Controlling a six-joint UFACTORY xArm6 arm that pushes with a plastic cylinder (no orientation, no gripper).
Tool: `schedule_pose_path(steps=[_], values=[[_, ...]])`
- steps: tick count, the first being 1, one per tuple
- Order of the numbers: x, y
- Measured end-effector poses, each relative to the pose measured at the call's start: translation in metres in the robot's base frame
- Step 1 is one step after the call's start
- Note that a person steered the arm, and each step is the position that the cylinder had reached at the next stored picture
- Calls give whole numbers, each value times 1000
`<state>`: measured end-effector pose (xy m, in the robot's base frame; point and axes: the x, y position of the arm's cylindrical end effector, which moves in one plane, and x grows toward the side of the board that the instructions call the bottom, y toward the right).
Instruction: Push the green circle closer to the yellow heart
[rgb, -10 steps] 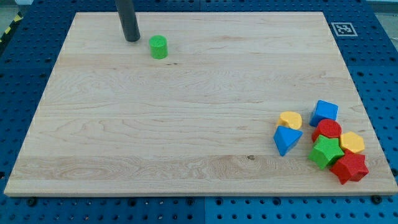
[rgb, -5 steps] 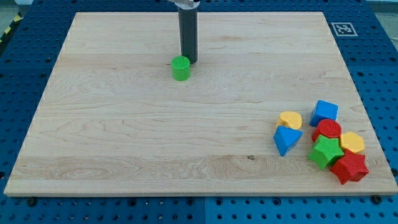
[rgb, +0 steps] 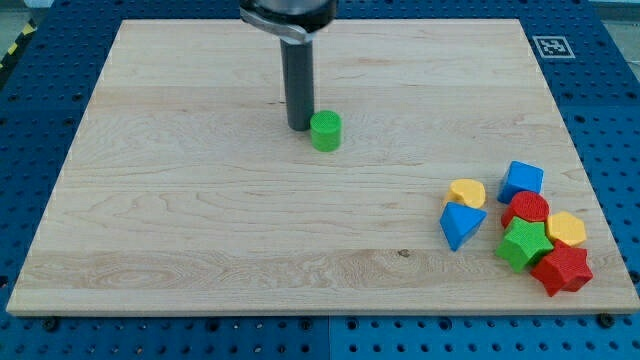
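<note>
Rod: only its mount cut off by the view's top edge above my tip (rgb: 299, 127). Well to the view's lower right of my tip: green star (rgb: 523, 244) partly covered by red star (rgb: 561, 270); yellow block (rgb: 567, 229) partly hidden, shape uncertain.

green circle (rgb: 325, 131): bright green
rod (rgb: 298, 80): dark grey, my tip (rgb: 298, 126) the same
desk (rgb: 200, 220): pale wood with fine grain lines
yellow heart (rgb: 466, 193): yellow
blue blocks (rgb: 522, 181), (rgb: 460, 224): blue
red blocks (rgb: 527, 209), (rgb: 562, 270): red
green star (rgb: 524, 245): green
yellow block (rgb: 567, 229): yellow
base (rgb: 40, 90): blue, dotted with holes
marker (rgb: 552, 46): black-and-white squares
</note>
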<state>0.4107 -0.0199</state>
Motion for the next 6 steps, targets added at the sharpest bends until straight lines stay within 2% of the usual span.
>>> schedule_pose_path(steps=[1,3,5,6], values=[[27,27],[36,95],[33,97],[16,101]])
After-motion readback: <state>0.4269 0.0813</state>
